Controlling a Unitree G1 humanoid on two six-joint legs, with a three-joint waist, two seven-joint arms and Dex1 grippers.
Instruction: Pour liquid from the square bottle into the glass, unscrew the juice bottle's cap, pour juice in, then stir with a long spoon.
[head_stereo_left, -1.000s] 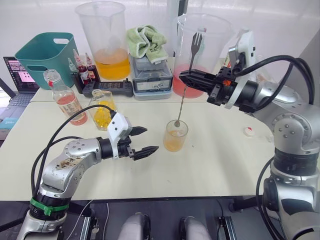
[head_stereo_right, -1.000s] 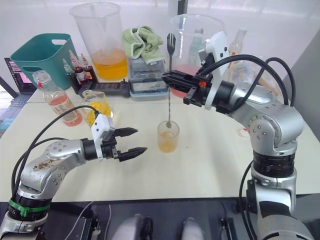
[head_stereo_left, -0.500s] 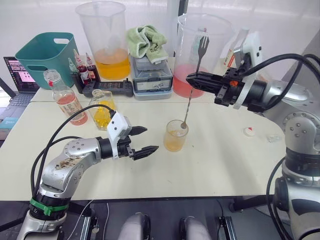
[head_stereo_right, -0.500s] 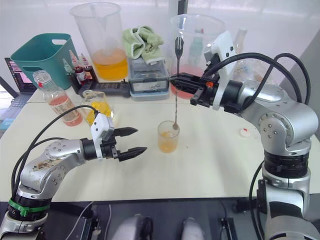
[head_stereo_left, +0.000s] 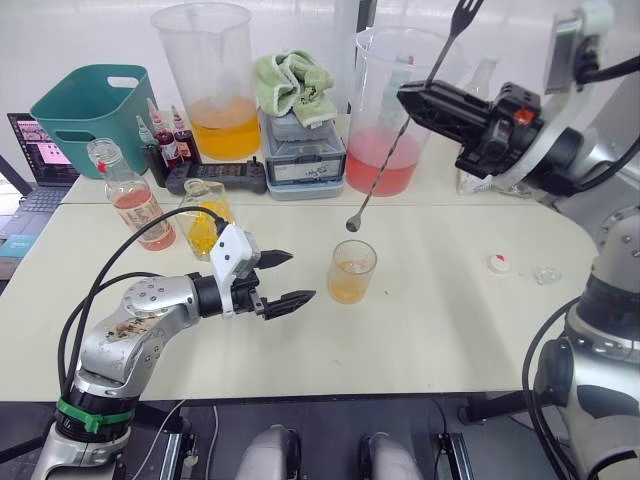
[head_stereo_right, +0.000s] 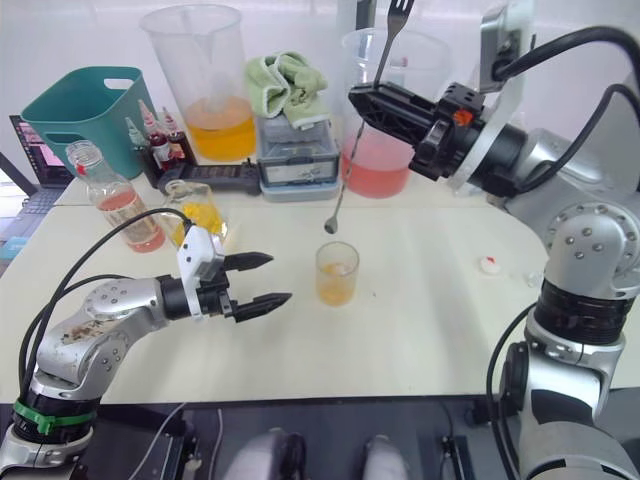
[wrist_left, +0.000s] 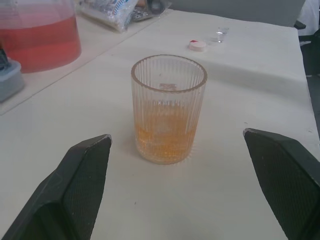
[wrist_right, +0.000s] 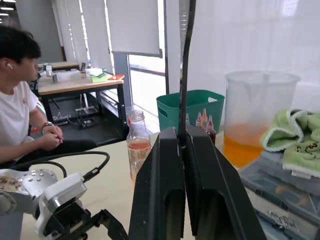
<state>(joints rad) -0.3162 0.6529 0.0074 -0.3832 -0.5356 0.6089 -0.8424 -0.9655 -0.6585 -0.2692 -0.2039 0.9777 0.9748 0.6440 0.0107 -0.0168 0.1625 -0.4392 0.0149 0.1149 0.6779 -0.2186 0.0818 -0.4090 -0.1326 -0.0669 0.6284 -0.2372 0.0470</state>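
My right fingers pinch the spoon; left fingers wide; I've just lifted its bowl out of the glass at 6 o'clock

long spoon top cut off by frame edge, lower shaft hidden btwn right tool fingers

Ribbed clear glass; prob. metal long spoon.

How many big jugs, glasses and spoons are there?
Jugs: 2
Glass: 1
Spoon: 1
Total: 4
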